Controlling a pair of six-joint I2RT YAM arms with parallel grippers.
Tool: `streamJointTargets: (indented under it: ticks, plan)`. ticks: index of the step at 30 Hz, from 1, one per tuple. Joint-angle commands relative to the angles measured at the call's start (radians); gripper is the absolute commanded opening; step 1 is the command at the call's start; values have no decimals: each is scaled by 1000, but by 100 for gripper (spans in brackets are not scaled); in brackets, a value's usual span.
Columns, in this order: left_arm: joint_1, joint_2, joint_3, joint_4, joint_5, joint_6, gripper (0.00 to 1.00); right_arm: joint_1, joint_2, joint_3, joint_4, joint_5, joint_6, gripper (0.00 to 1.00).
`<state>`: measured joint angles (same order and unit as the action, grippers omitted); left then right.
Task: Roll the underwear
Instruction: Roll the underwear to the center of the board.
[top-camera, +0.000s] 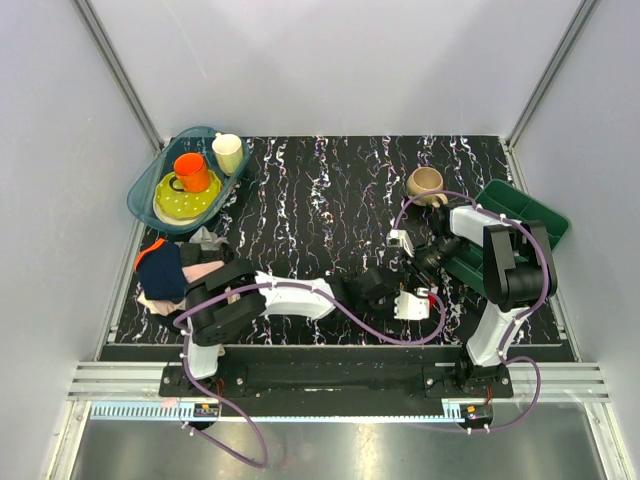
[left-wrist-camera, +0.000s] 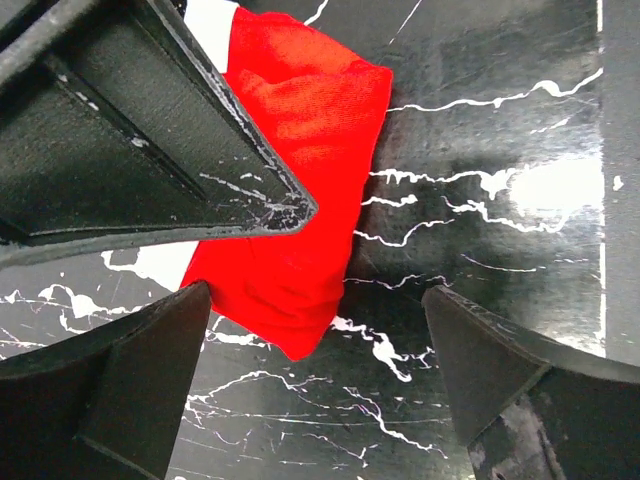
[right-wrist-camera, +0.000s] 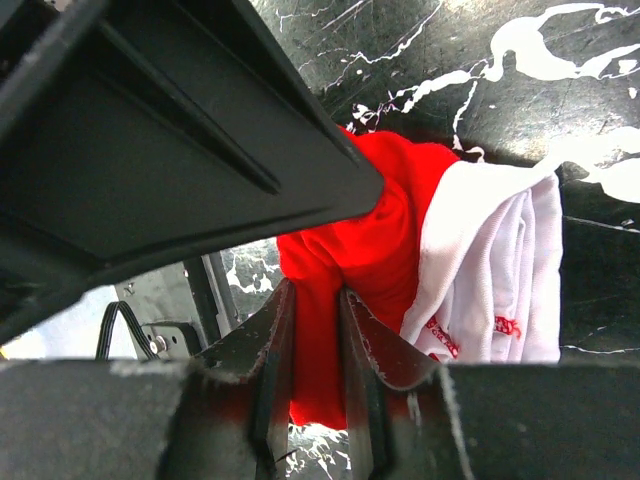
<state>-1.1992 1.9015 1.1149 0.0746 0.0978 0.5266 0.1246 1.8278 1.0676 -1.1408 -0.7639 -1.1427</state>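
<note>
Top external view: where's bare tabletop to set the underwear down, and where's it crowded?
Widest bare patch: back centre of the table, between the blue tray and the tan mug. Crowded: front centre, where the left end effector and right end effector meet at the underwear; garment pile on the left edge, green bin on the right.

Red underwear (right-wrist-camera: 385, 235) with white trim lies bunched near the near edge of the tabletop (top-camera: 300, 190), pinched in my right hand (right-wrist-camera: 312, 300).
</note>
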Motion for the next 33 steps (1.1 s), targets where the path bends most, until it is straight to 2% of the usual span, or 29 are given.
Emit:
streamJointTargets:
  ticks: [1,3,4,6,7,10,11,14,15,18,24,33]
  plan:
    - [-7,36,78,-13,-56,75,92,3,2,-23,39,107,-9,28]
    - [-8,66,101,-45,-49,79,86,3,2,-23,38,106,-11,28]
    - [-8,79,115,-62,-52,79,78,1,1,-23,38,104,-11,28]
    - [-8,103,157,-117,-56,75,70,1,1,-23,38,101,-11,27]
    - [-7,120,163,-128,-59,73,61,3,-1,-24,36,101,-11,28]
    - [-5,123,154,-141,-55,61,52,1,-12,-28,36,97,-15,28]
    - [-7,123,152,-151,-55,58,44,3,-13,-28,36,94,-17,28]
    - [-5,125,155,-194,-56,50,34,1,-24,-24,32,87,-15,29]
    - [-3,123,155,-205,-55,46,31,1,-27,-21,29,83,-9,32]
    - [1,113,154,-251,-49,20,28,0,-50,-6,10,71,4,39]
    - [1,103,149,-306,-30,-23,29,1,-96,45,-49,61,49,46]
    - [13,171,279,-440,23,-57,32,0,-168,32,-28,150,135,59]
